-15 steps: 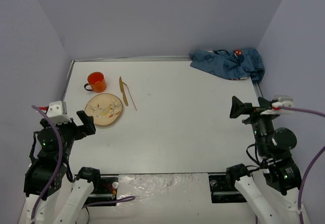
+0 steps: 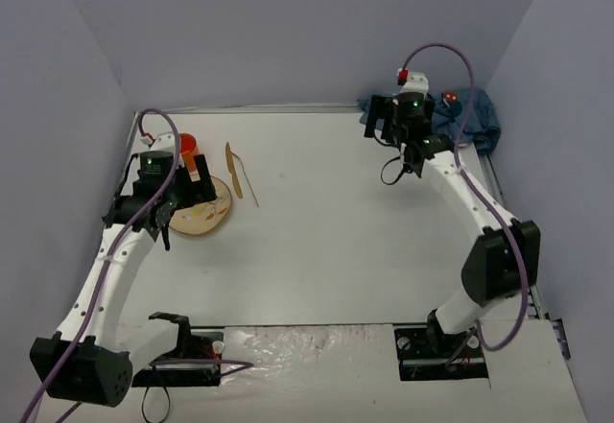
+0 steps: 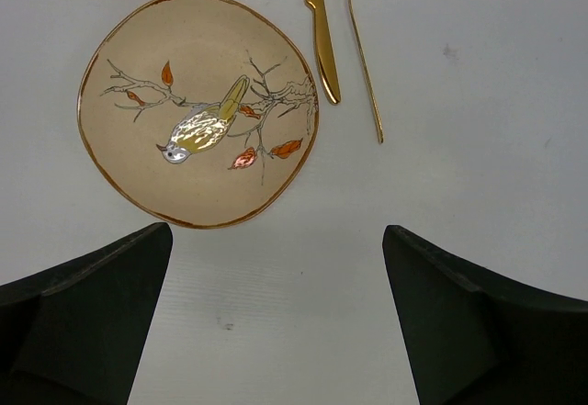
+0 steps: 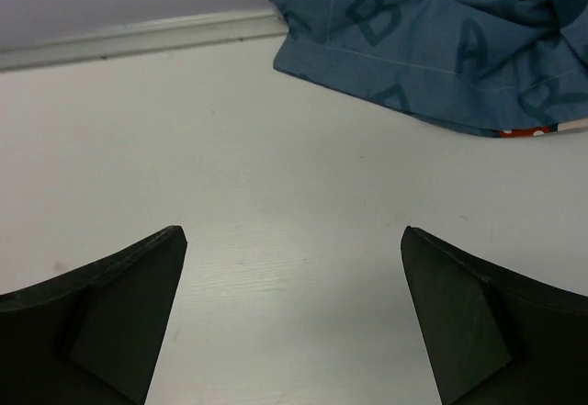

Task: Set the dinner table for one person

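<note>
The white dinner table (image 2: 336, 241) holds a tan plate painted with a bird (image 2: 203, 216) at the left. An orange mug (image 2: 187, 142) stands behind the plate, partly hidden by my left arm. A gold knife (image 2: 230, 167) and a thin gold fork (image 2: 247, 182) lie to the plate's right. My left gripper (image 2: 182, 196) hovers above the plate's near-left edge, open and empty. Its wrist view shows the plate (image 3: 197, 111), knife (image 3: 318, 42) and fork (image 3: 361, 56) beyond the fingers. My right gripper (image 2: 384, 128) is open and empty above the far right of the table.
A crumpled blue printed cloth (image 2: 460, 118) lies in the far right corner and shows ahead of my right gripper in its wrist view (image 4: 432, 47). The table's metal rim (image 4: 138, 39) runs along the back wall. Purple walls enclose three sides.
Both arms have stretched out from their folded pose near the bases. The left one went out over the plate and the right one towards the blue cloth.
</note>
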`<state>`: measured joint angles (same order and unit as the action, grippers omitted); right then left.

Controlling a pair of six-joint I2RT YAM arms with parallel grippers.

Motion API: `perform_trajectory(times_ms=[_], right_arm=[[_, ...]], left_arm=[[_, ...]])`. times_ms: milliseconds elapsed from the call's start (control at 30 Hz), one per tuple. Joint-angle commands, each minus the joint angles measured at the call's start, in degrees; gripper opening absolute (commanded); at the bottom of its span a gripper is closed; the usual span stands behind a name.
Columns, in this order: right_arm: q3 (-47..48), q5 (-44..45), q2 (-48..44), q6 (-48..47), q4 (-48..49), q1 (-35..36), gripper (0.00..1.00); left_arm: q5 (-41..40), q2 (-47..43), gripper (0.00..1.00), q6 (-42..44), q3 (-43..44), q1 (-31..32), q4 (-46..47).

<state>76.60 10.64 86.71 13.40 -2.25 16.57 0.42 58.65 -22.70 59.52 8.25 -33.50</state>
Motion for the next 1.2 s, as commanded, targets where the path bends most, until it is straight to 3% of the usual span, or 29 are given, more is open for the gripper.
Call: perform_trajectory(times_ms=[0,167,467,833,1167], right_arm=[[9.9,1.6,13.1,-7.5,6.8,-0.9,1.0],[17.9,-2.1,26.4,-12.6,12.0,-2.9,1.0],[35.4,-5.5,48.2,-16.5,15.6,-4.7,0.98],[42.1,-4.2,59.2,-16.3,22.8,-6.3,0.95],[48.9,-2.0,66.2,-14.2,18.9,-6.8,0.88]], left_arm=[[6.0,1.3,0.97,-1.6,4.3,-3.3,5.5],[6.4,-1.4,0.97,-1.5,1.1,-6.9,6.5],[5.1,-1.7,0.97,0.1,-0.1,-7.0,4.2],[6.0,-0.6,0.97,-0.7,-0.1,-8.0,4.0],[6.4,-0.2,0.97,-0.9,-0.2,-8.0,4.0]])
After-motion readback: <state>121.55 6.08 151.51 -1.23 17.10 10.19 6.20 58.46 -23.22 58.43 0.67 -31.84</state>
